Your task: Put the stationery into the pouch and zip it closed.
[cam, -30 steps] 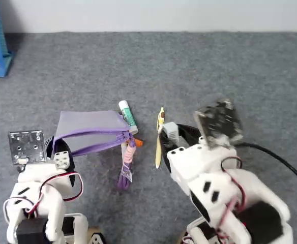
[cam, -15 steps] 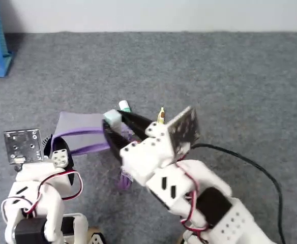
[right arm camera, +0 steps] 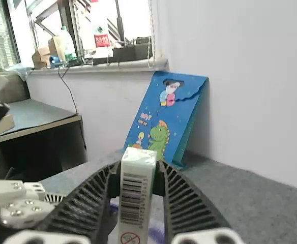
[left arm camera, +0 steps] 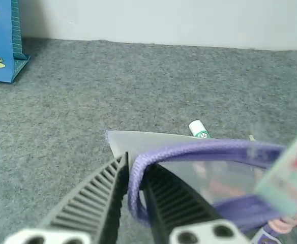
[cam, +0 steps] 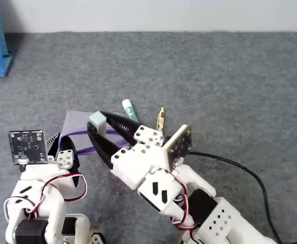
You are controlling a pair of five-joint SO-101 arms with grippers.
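Over the pouch's open mouth: the right gripper hung with a small white box between its fingers.
High view: the lavender pouch lay on the grey table. A glue stick lay just past its far right corner and a yellow pen near that, both outside the pouch.
Left wrist view: the purple zipper edge rose in an arch, so the mouth gaped. The white box was a blur at the side, probably just above that edge.
Right wrist view: the white box stood upright with a barcode on its face. Behind it a blue gift bag leaned against the wall.
Right claw: partly closed, its ribbed fingers pressed on both sides of the white box.
Left claw: the left gripper was squeezed together on the zipper edge at the pouch's left end.
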